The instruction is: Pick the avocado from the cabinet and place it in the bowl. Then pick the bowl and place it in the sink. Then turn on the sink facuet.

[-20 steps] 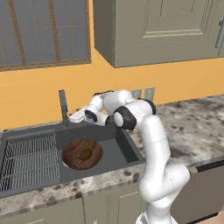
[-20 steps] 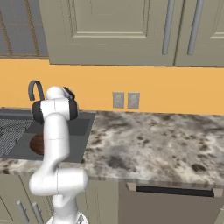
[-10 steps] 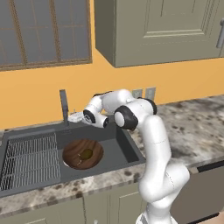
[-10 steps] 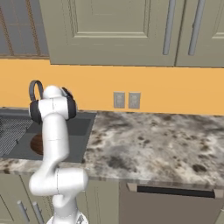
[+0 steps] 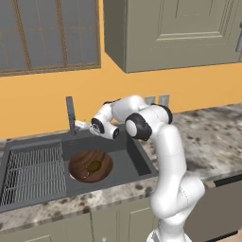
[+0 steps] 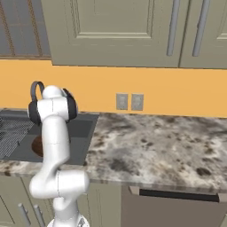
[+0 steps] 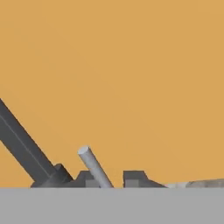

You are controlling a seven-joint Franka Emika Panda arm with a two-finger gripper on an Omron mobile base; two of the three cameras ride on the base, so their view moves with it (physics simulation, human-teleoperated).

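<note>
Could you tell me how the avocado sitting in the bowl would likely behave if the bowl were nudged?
The avocado looks small, rounded and egg-shaped, so it would probably roll rather than slide. It lies loose near the middle of the wide, shallow wooden bowl, whose low rim should likely contain it. The bowl itself rests flat in the sink, so tipping seems unlikely.

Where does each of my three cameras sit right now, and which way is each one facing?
Left base view: behind the arm's left, facing the sink, faucet and bowl; arm and gripper show.
Right base view: behind its right, facing the stone counter; the arm stands left.
Hand view: on the hand, facing the orange wall, faucet post and lever; fingertips low.
Both base views share the sink, bowl and arm.
</note>
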